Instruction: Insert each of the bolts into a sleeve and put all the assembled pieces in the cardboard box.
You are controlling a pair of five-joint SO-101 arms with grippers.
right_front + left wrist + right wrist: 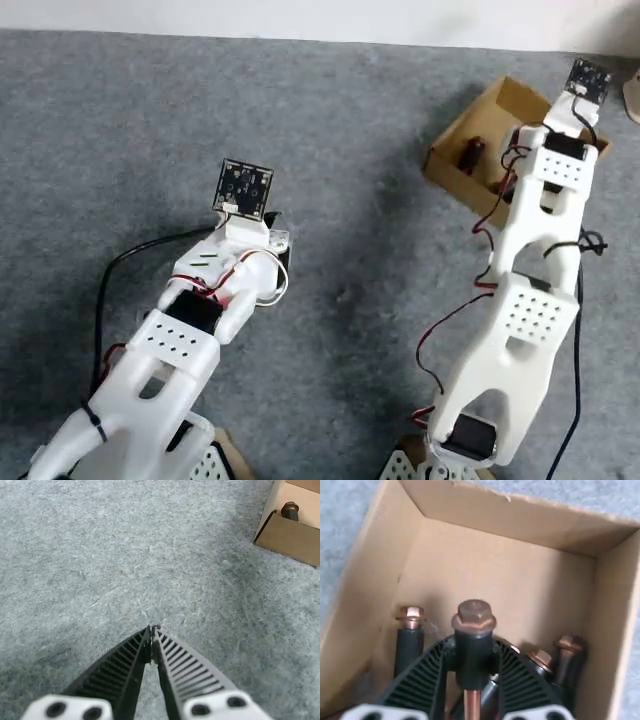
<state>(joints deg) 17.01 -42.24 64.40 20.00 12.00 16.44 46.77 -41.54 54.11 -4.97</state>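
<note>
Several assembled pieces lie in one cardboard box; another piece (bolt in sleeve) is clamped in the right gripper above them; left gripper closed, empty, over carpet

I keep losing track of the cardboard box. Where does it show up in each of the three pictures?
High view: box at the upper right, partly under the right arm.
Left wrist view: box at the picture's edge, across the mat from the shut left gripper.
Right wrist view: box walls surround the right gripper, which holds a sleeved bolt.
Shared landmark: the grey mat around the box.
</note>
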